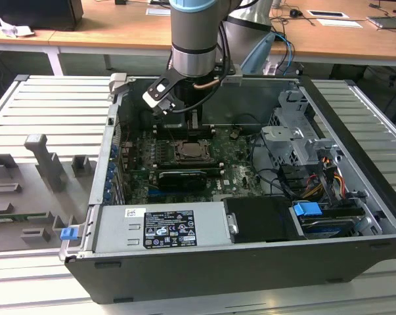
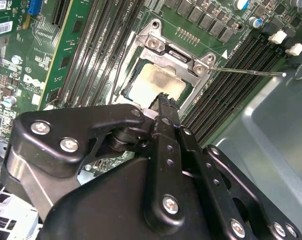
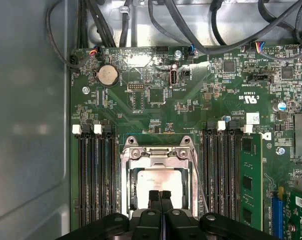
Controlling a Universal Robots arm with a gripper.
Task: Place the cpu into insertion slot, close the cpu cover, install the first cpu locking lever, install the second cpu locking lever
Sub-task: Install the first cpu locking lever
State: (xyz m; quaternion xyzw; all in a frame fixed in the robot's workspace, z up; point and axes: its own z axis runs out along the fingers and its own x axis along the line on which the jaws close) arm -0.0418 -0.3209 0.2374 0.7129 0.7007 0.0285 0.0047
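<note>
Inside the open case (image 1: 204, 279): gripper (image 3: 161, 196) — fingers together, empty — over the cpu (image 3: 158, 179), seated beneath the lowered cpu cover (image 3: 140, 154); one lever (image 2: 251, 71) juts unlatched, seemingly the step in hand, wanting a steady downward press.

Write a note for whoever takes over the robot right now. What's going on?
Gripper: shut, holding nothing, tips at the edge of the cpu cover.
Cpu: seated, showing through the cover's open centre.
Done: cpu placed; cover looks lowered over it.
Left: the locking levers. One thin lever sticks out sideways and looks unlatched.
</note>
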